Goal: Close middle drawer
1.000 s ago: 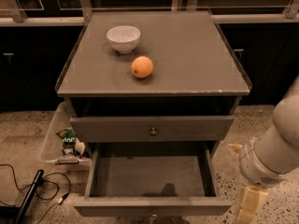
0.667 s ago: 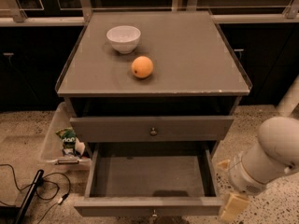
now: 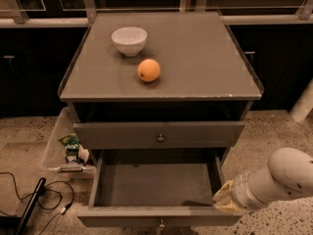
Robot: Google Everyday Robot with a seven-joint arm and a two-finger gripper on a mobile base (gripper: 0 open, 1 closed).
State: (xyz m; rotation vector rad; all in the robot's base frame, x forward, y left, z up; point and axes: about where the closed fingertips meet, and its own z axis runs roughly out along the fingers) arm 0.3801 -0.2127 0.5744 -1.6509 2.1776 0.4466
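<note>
1. Bench: A grey bench (image 3: pixel 205 58) is standing in the middle of the view, seen from above and in front. A white bowl (image 3: pixel 129 40) is sitting upright on its top towards the rear left. An orange (image 3: pixel 148 70) is lying just in front of the bowl and slightly to the right, apart from it.

2. Top drawer: The top drawer (image 3: pixel 117 134) is sitting directly under the benchtop, with its front close to the frame. A small round knob (image 3: pixel 160 138) is showing at the centre of this front.

3. Middle drawer: The middle drawer (image 3: pixel 146 185) is standing pulled well out towards the camera, below the top drawer. Its flat grey floor and both side walls are lying exposed. Its front panel is running along the lower edge of the view, and its brass knob (image 3: pixel 160 224) is showing at the centre of that panel.

4. Gripper: The white arm (image 3: pixel 281 176) is reaching in from the lower right. The gripper (image 3: pixel 224 199), under a yellowish covering, is sitting at the right front corner of the middle drawer, overlapping the right side wall where it meets the front panel. It is partly open, and whether it is closing cannot be told. Contact with the drawer cannot be confirmed.

5. Surroundings: A clear plastic bin (image 3: pixel 53 143) holding packets is standing on the speckled floor just left of the bench. A black cable (image 3: pixel 19 192) is trailing across the floor in front of it.
</note>
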